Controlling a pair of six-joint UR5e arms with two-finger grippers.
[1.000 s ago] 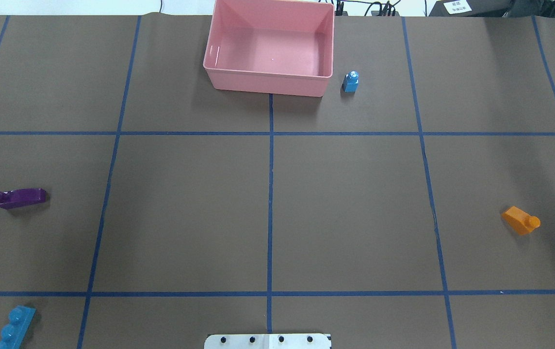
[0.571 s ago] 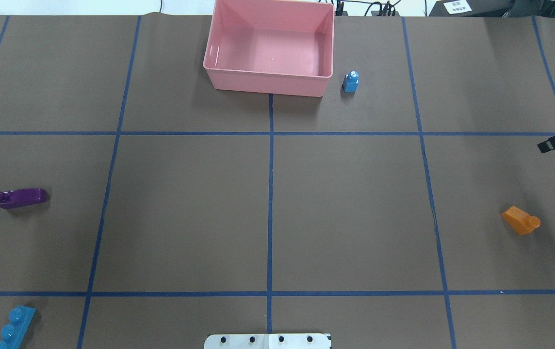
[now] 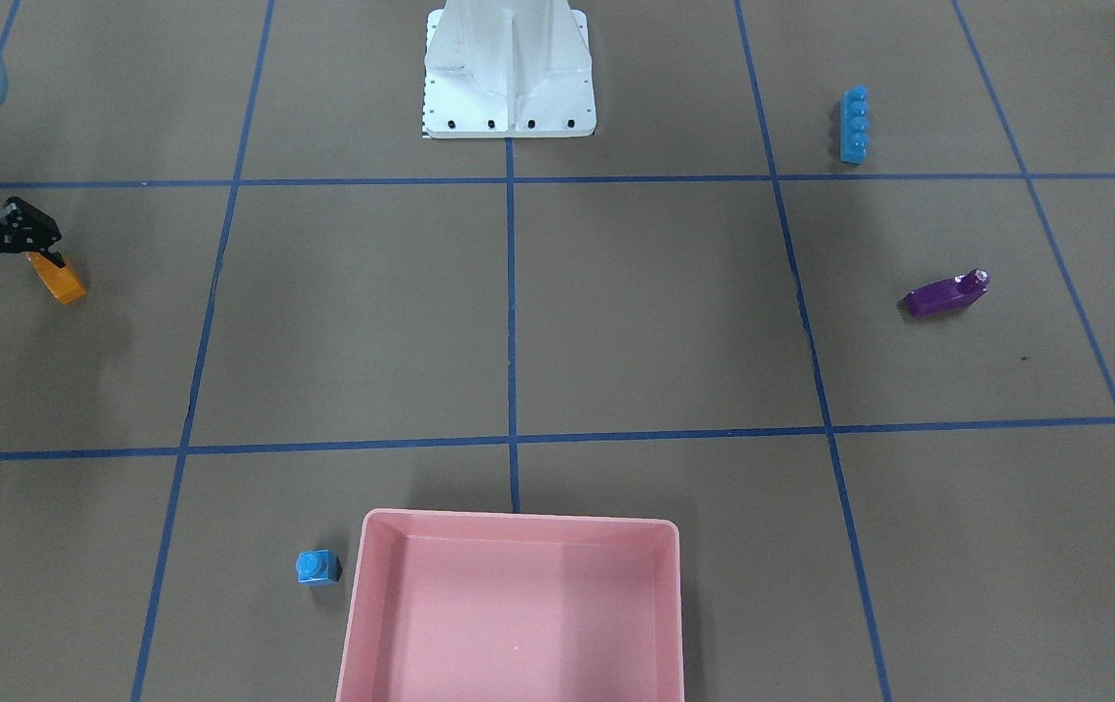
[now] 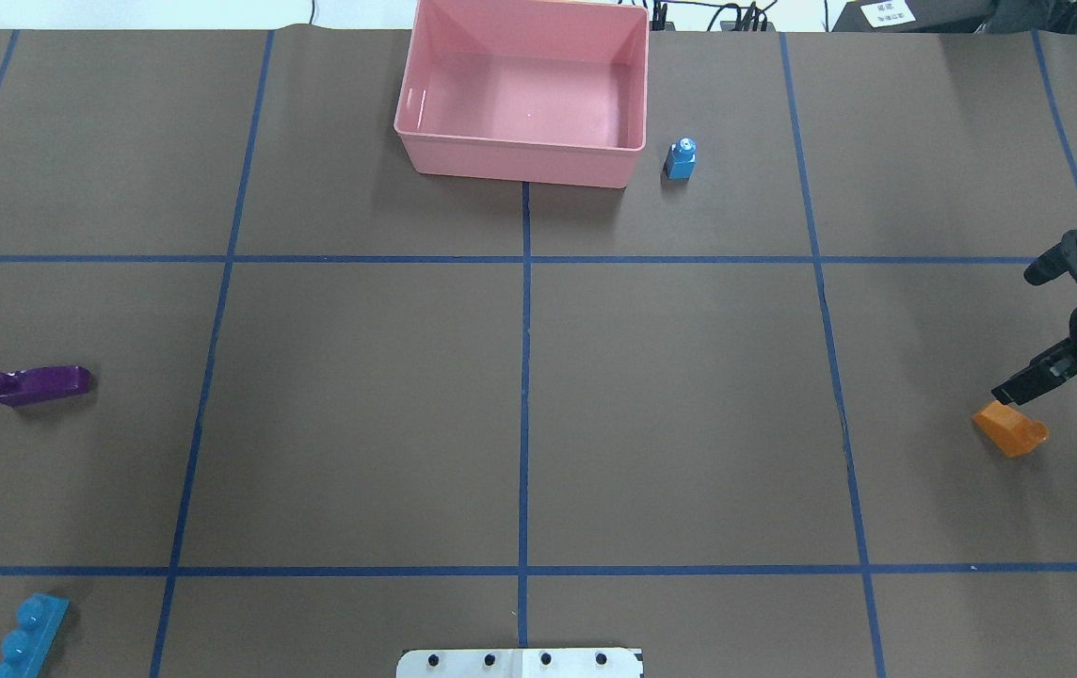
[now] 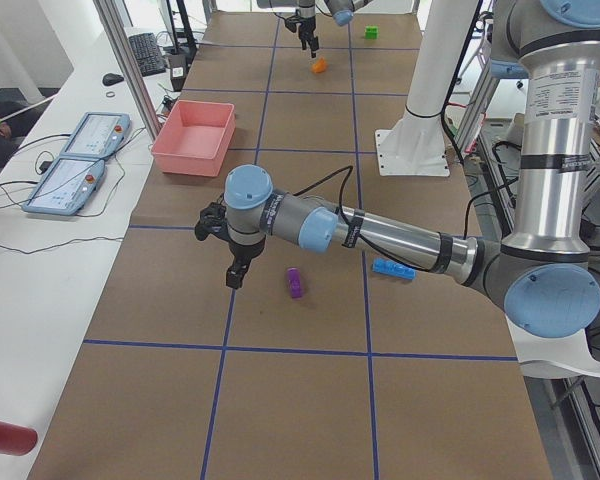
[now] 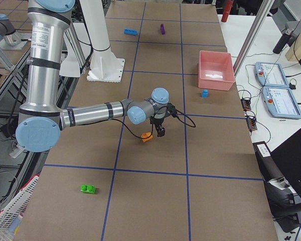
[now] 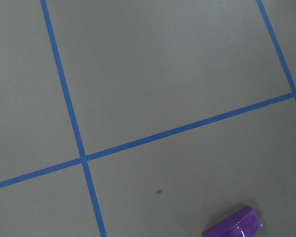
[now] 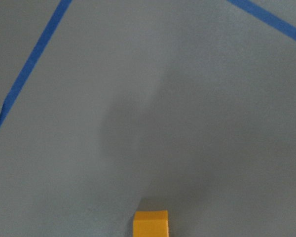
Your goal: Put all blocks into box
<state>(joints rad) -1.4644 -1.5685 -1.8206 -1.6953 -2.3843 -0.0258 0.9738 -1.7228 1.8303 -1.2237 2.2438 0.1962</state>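
Note:
The pink box [image 4: 520, 162] stands at the table's far middle, with nothing in it. The tiny light-blue block [image 4: 681, 160] stands just right of it. The orange block [image 4: 1011, 428] lies at the right; my right gripper [image 4: 1026, 380] hovers just above its far side, jaws apart and empty [image 3: 10, 261]. The purple block [image 4: 37, 384] lies at the left and the long light-blue bar [image 4: 25, 636] at the near left corner. My left gripper [image 5: 232, 275] hangs near the purple block [image 5: 295, 282]; I cannot tell whether it is open or shut. The green block [image 6: 88, 189] lies far out on the right side.
The white robot base [image 3: 509, 88] sits at the table's near middle edge. Blue tape lines divide the brown table top into squares. Two tablets [image 5: 80, 150] lie on a side bench beyond the box.
My right gripper has come in from the right edge and moved toward the near side to just above the orange block. No block has moved.

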